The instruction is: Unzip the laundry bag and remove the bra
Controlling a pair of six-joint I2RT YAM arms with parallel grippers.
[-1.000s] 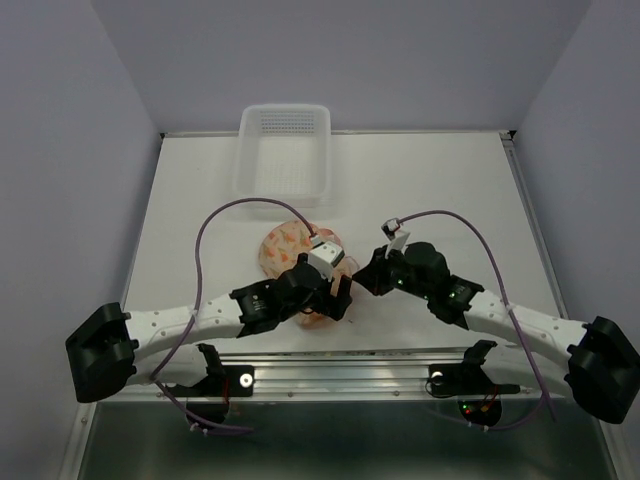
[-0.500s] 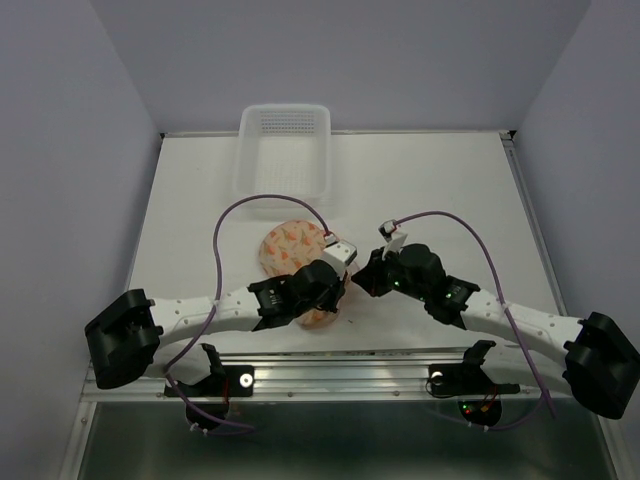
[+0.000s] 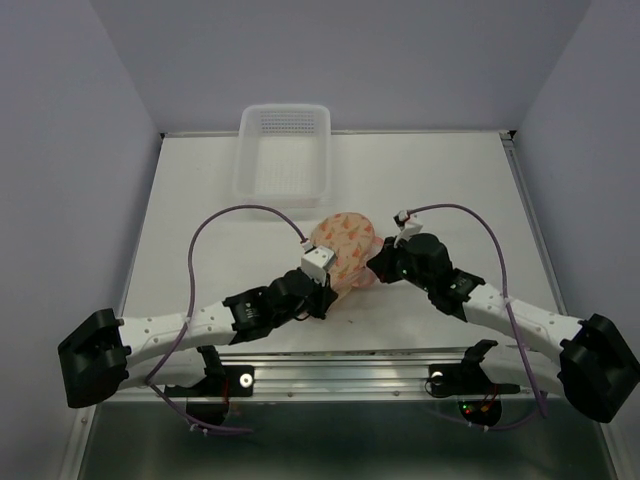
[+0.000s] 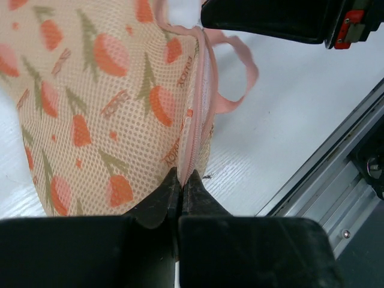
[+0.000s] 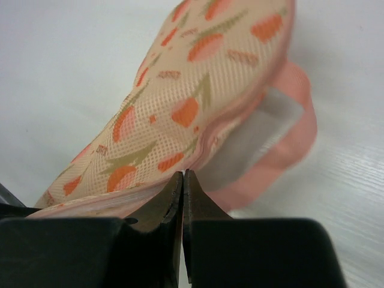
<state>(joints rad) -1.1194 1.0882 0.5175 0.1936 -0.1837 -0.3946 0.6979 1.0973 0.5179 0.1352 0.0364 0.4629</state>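
The laundry bag (image 3: 345, 240) (image 4: 90, 108) (image 5: 198, 90) is a cream mesh pouch with orange and green prints. It sits between both grippers on the white table, raised on edge. My left gripper (image 3: 330, 282) (image 4: 181, 175) is shut on the pink zipper trim at the bag's near edge. My right gripper (image 3: 376, 265) (image 5: 183, 174) is shut on the same pink edge from the right, beside the pink loop (image 5: 282, 138) (image 4: 240, 78) with its white label. The zipper looks closed along the stretch I can see. The bra is hidden.
A white perforated plastic basket (image 3: 284, 150) stands at the back of the table, left of centre. An aluminium rail (image 3: 340, 372) (image 4: 336, 180) runs along the near table edge, nearer to me than both grippers. Purple cables arc over each arm.
My left gripper went from open above the bag to shut on its zipper edge. The bag has shifted right and away from me. The right gripper stayed shut and moved slightly back.
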